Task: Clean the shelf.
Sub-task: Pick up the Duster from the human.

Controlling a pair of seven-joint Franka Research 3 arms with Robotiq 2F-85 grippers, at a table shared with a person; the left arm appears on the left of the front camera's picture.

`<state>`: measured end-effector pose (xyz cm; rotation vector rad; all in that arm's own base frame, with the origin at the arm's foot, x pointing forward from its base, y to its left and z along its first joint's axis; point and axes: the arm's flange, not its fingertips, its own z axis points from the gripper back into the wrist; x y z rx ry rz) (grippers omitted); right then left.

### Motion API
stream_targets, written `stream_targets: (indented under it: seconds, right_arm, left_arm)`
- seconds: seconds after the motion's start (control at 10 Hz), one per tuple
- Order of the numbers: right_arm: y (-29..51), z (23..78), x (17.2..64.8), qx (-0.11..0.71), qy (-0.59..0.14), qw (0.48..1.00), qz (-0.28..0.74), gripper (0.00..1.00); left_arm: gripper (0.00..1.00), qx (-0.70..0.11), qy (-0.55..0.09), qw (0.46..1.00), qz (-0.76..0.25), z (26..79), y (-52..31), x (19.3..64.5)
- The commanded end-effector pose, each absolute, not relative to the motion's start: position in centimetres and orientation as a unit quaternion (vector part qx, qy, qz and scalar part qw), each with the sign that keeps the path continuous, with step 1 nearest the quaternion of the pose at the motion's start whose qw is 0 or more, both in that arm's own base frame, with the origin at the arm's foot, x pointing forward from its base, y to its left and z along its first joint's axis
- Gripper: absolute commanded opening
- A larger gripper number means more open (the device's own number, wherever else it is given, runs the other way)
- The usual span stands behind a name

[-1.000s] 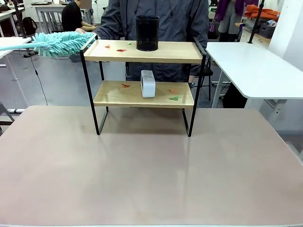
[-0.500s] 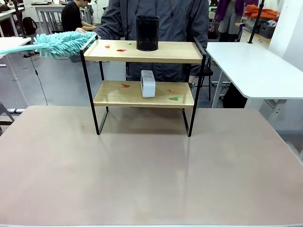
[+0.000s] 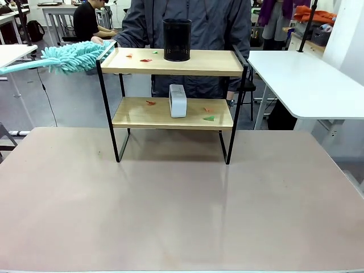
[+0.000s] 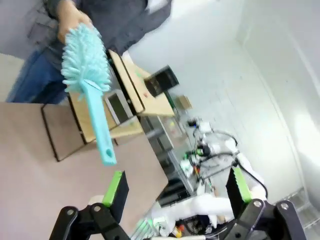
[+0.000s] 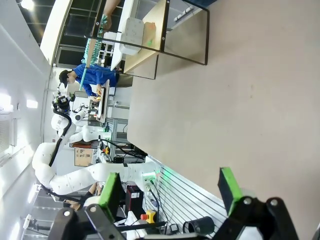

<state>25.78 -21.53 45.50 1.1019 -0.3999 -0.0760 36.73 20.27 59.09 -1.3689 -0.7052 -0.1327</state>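
Note:
The shelf (image 3: pixel 210 61) stands at the far middle of the brown table (image 3: pixel 182 210). A black mesh cup (image 3: pixel 177 40) sits on its top board and a small white box (image 3: pixel 178 100) on the lower one. Red and green scraps (image 3: pixel 209 118) lie on both boards. A person behind the shelf holds a teal fluffy duster (image 3: pixel 74 57) by its head at the shelf's top left corner. In the left wrist view the duster (image 4: pixel 87 65) hangs from the person's hand (image 4: pixel 72 17), handle end toward my open left gripper (image 4: pixel 176 187), apart from it. My right gripper (image 5: pixel 169 187) is open over bare table, the shelf (image 5: pixel 145 50) far ahead.
A white table (image 3: pixel 307 79) stands beyond the brown table's right side, and another white table's corner (image 3: pixel 14 51) is at the left. The person's torso (image 3: pixel 193 23) is directly behind the shelf. Between the shelf and the near edge lies bare tabletop.
The duster's handle has tilted downward at the left, and its head has sunk slightly beside the shelf's top left corner. Nothing on the shelf has moved.

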Motion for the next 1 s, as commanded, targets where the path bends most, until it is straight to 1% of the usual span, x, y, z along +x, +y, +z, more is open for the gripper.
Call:
stream_targets:
  seconds: [0.0, 0.3, 0.4, 0.5, 0.6, 0.7, 0.8, 0.9]
  right_arm:
    - [-21.5, 45.6, 26.0, 0.525, -0.202, 0.826, -0.026, 1.00]
    - [-21.5, 45.6, 26.0, 0.525, -0.202, 0.826, -0.026, 1.00]
    - [-21.5, 45.6, 26.0, 0.525, -0.202, 0.826, -0.026, 1.00]
    - [-21.5, 45.6, 26.0, 0.525, -0.202, 0.826, -0.026, 1.00]
    - [-21.5, 45.6, 26.0, 0.525, -0.202, 0.826, -0.026, 1.00]
    - [-21.5, 45.6, 26.0, 0.525, -0.202, 0.826, -0.026, 1.00]
    - [-21.5, 45.6, 26.0, 0.525, -0.202, 0.826, -0.026, 1.00]
    - [-21.5, 45.6, 26.0, 0.525, -0.202, 0.826, -0.026, 1.00]
  left_arm:
    - [1.00, -0.598, -0.289, 0.739, -0.114, 58.4, 19.8, 39.6]
    - [1.00, -0.590, -0.250, 0.759, -0.118, 57.1, 17.6, 42.5]
    - [1.00, -0.598, -0.220, 0.762, -0.118, 56.6, 16.8, 43.4]
    - [1.00, -0.585, -0.191, 0.783, -0.090, 55.8, 15.9, 44.6]
    - [1.00, -0.591, -0.148, 0.791, -0.054, 55.0, 15.1, 45.7]
    - [1.00, -0.590, -0.120, 0.798, -0.028, 54.4, 14.6, 46.8]
    - [1.00, -0.601, -0.083, 0.795, 0.002, 54.3, 14.0, 48.0]
    - [1.00, -0.616, -0.064, 0.784, 0.026, 54.6, 13.5, 49.0]
